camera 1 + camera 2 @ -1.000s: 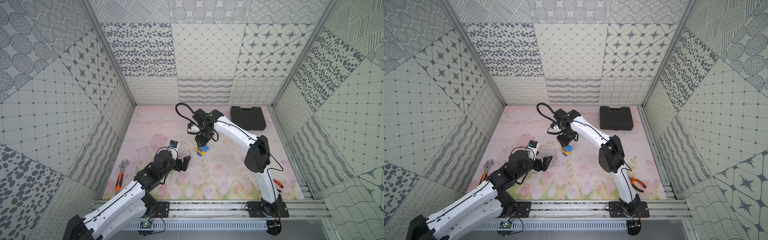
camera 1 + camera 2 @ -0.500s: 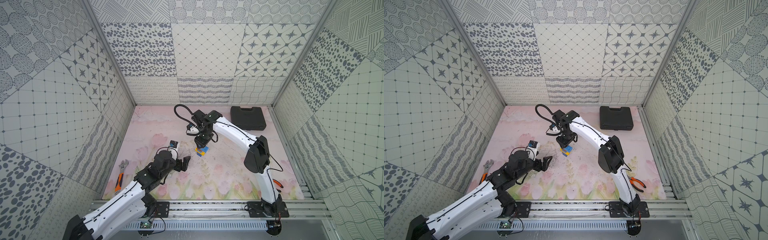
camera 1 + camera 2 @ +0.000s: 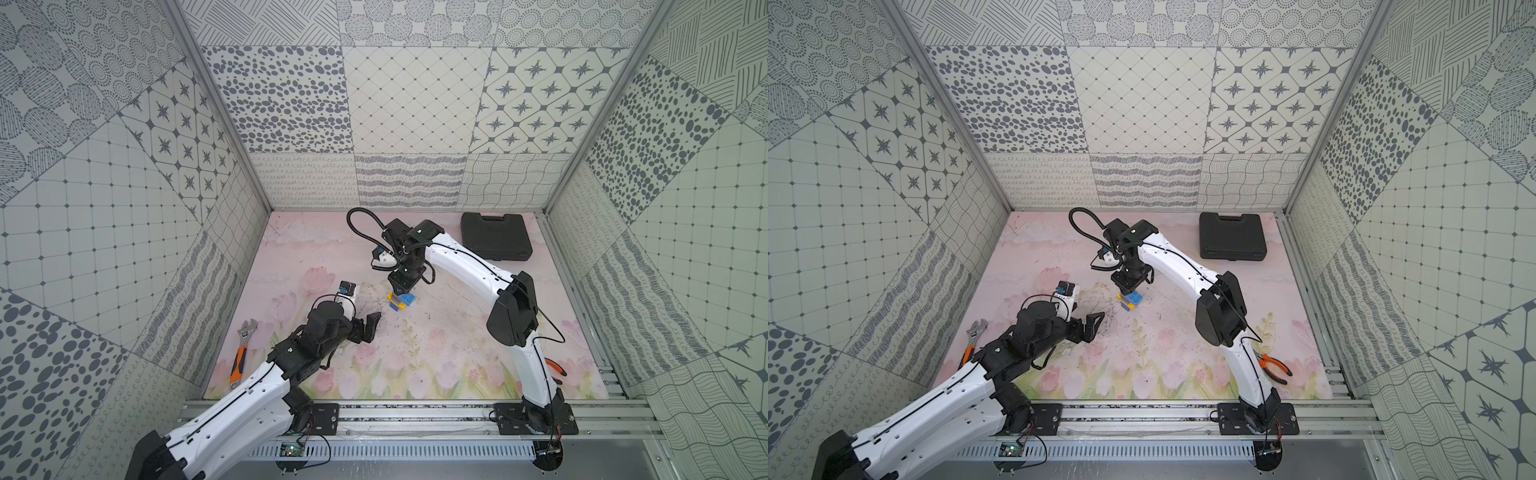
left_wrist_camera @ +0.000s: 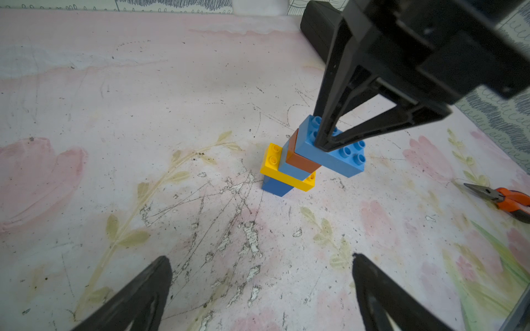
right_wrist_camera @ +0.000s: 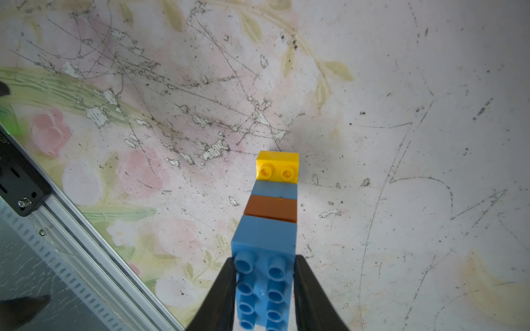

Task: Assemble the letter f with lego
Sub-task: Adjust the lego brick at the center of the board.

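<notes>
The lego stands as one column (image 3: 400, 302) mid-mat, also seen in a top view (image 3: 1130, 300). In the left wrist view a blue square brick (image 4: 274, 186) is at the bottom, then the long yellow brick (image 4: 273, 159), a blue square, the brown brick (image 4: 301, 160) and the long blue brick (image 4: 342, 162) on top, jutting sideways. My right gripper (image 5: 263, 258) comes down from above, its fingers pressed on both long sides of the long blue brick (image 5: 264, 238). My left gripper (image 4: 259, 256) is open and empty, low over the mat, a short way from the column.
A black case (image 3: 495, 241) lies at the back right. An orange-handled wrench (image 3: 242, 354) rests by the left wall. Orange pliers (image 3: 1273, 368) lie at the front right, near the right arm's base. The metal rail (image 3: 415, 415) runs along the front edge.
The right gripper's fingers have drawn in onto the long blue brick atop the column. The left arm has not moved.
</notes>
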